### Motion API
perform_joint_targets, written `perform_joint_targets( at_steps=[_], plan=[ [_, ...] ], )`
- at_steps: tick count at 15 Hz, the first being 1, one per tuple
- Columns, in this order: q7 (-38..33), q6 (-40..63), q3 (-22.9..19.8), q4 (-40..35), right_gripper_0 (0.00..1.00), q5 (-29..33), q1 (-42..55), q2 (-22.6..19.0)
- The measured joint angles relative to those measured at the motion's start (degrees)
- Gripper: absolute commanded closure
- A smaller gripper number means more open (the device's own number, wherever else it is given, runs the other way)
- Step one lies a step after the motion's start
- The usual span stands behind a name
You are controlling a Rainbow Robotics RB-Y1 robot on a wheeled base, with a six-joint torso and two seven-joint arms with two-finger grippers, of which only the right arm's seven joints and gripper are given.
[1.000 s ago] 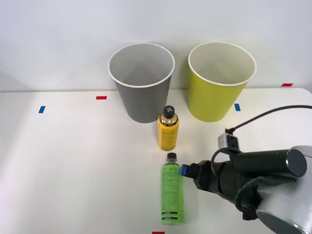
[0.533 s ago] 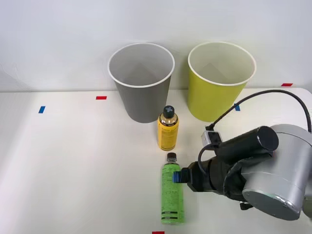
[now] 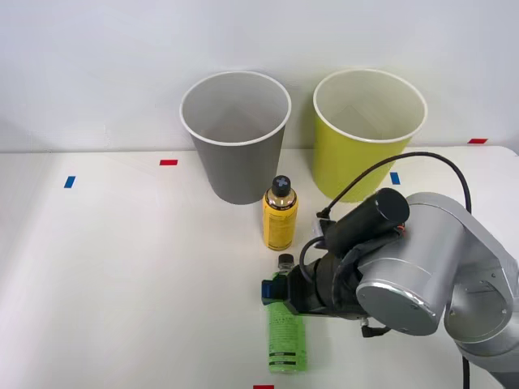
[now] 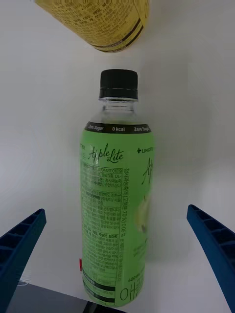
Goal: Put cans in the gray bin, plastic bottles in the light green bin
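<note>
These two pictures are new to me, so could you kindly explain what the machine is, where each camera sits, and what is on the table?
It is a wheeled robot with two arms; its right arm is working. The front view looks down from above the arms at a white table. There stand a gray bin, a light green bin and a short yellow bottle; a green plastic bottle lies on its side. The other picture comes from a camera on the right wrist: the blue ribbed fingers belong to the right gripper, open on either side of the bottle, not yet holding it.

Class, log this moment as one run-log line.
right claw: open, straddling green bottle | bottle: lying on table | yellow bottle: upright | bins: empty
</note>
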Motion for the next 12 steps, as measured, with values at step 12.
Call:
perform_joint_targets(
  at_steps=[12],
  plan=[
    [3.3,0.2,3.2,8.1,0.00,15.0,1.3,9.6]
  ],
)
